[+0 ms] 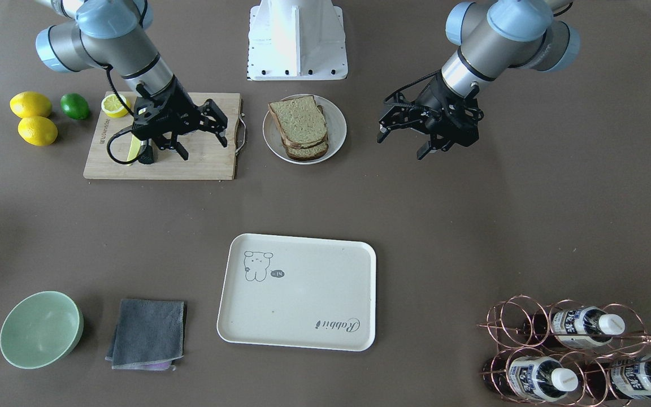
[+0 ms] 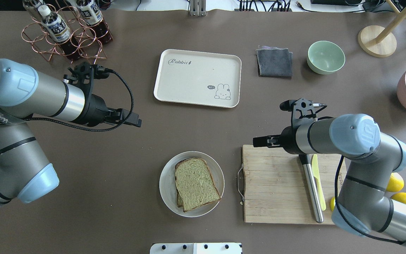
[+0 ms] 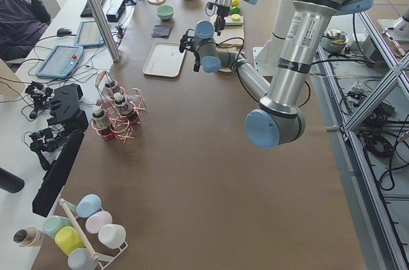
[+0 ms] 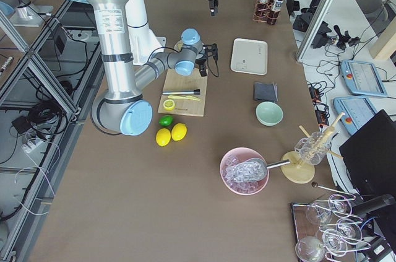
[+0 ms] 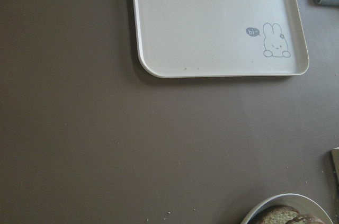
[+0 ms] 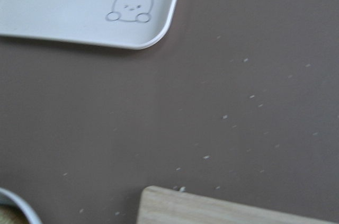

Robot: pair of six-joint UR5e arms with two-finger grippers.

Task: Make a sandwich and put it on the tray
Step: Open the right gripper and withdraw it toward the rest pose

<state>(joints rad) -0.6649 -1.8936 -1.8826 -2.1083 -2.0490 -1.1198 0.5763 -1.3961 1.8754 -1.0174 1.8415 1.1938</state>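
One tray (image 2: 189, 83), one plate (image 2: 165, 183), two stacked bread slices (image 2: 196, 183) showing

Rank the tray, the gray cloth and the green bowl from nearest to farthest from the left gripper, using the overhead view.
From the left gripper:
1. The tray, mid-table, ahead and to its right.
2. The gray cloth, past the tray's right end.
3. The green bowl, farther right still.

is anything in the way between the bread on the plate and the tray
Nothing visible. Only bare table lies between the bread stack on the white plate and the tray. The cutting board sits off to one side of that path.
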